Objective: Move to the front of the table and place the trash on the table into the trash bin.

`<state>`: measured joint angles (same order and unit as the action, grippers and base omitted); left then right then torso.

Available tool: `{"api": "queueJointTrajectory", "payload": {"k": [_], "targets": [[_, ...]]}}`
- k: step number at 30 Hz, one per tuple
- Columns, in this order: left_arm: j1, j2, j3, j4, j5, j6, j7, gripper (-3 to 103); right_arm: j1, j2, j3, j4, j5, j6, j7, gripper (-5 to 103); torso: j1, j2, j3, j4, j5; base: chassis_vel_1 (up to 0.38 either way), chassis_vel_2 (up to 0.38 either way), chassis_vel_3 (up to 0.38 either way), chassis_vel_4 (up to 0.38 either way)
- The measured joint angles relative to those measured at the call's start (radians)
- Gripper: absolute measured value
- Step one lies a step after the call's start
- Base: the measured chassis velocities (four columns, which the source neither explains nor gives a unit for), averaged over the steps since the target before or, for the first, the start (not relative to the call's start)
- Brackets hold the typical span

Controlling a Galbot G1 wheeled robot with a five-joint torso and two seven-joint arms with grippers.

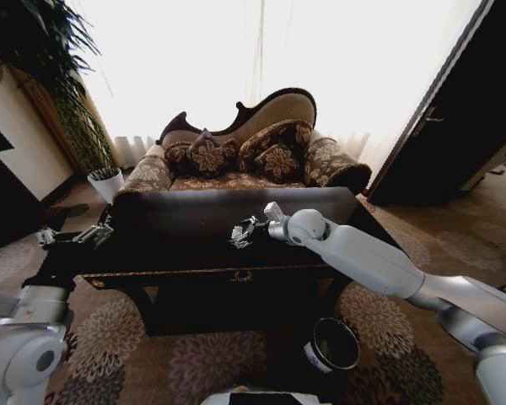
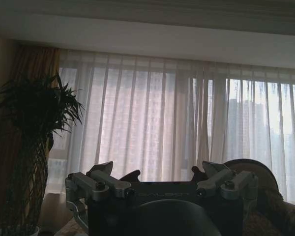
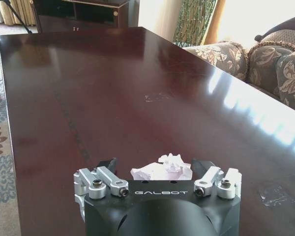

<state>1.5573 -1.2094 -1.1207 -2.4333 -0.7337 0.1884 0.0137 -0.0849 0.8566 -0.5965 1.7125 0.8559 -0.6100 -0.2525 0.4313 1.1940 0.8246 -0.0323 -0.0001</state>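
R arm stretched over table (image 1: 194, 221), end effector (image 3: 158, 168) spread round tissue (image 3: 163, 167).

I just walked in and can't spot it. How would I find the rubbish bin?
Start at the big dark table before the patterned sofa. Look down at the flowered carpet by its front right corner. The trash bin is a small black cylinder with a shiny rim and white label, unlike the white plant pot far left.
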Motion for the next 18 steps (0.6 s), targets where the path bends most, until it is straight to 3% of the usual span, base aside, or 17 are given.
{"api": "queueJointTrajectory", "payload": {"k": [2,4,8,10,14,16,18], "targets": [[-0.001,0.0,0.002,0.0,0.0,0.0,0.0,100,0.0,-0.001,0.0,-0.003,-0.009,0.002,-0.009,76,0.0,0.0,0.0,-0.0001,0.0001,0.0,0.0,0.0,0.0],[-0.001,0.0,0.002,0.0,0.0,0.0,0.0,100,0.0,-0.001,0.0,-0.004,-0.012,0.003,-0.011,76,0.0,0.0,0.0,0.0,0.0001,0.0,0.0,0.0,0.0],[0.0,0.0,0.003,0.0,0.0,0.0,0.0,100,-0.002,0.0,0.0,-0.006,-0.02,0.005,-0.016,54,0.0,0.0,0.0,0.0,0.0,0.0,0.0,0.0,0.0],[0.0,0.001,0.002,0.0,0.0,0.0,0.0,100,-0.003,0.0,0.0,-0.006,-0.021,0.005,-0.017,54,0.0,0.0,0.0,0.0,0.0,0.0,0.0,0.0,0.0],[0.001,0.001,0.001,0.0,0.0,0.0,0.0,100,-0.007,-0.009,0.002,0.002,-0.024,0.006,-0.022,32,0.0,0.0,0.0,0.0,0.0001,0.0,0.0,0.0,0.0],[0.001,0.001,0.001,0.0,0.0,0.0,0.0,100,-0.008,-0.012,0.003,0.003,-0.025,0.006,-0.023,32,0.0,0.0,0.0,0.0,0.0001,0.0,0.0,0.0,0.0],[0.001,0.002,0.001,-0.001,0.0,0.0,0.0,100,-0.011,-0.019,0.006,0.009,-0.028,0.007,-0.026,21,0.0,0.0,0.0,0.0,0.0,0.0,0.0,0.0,0.0]]}}
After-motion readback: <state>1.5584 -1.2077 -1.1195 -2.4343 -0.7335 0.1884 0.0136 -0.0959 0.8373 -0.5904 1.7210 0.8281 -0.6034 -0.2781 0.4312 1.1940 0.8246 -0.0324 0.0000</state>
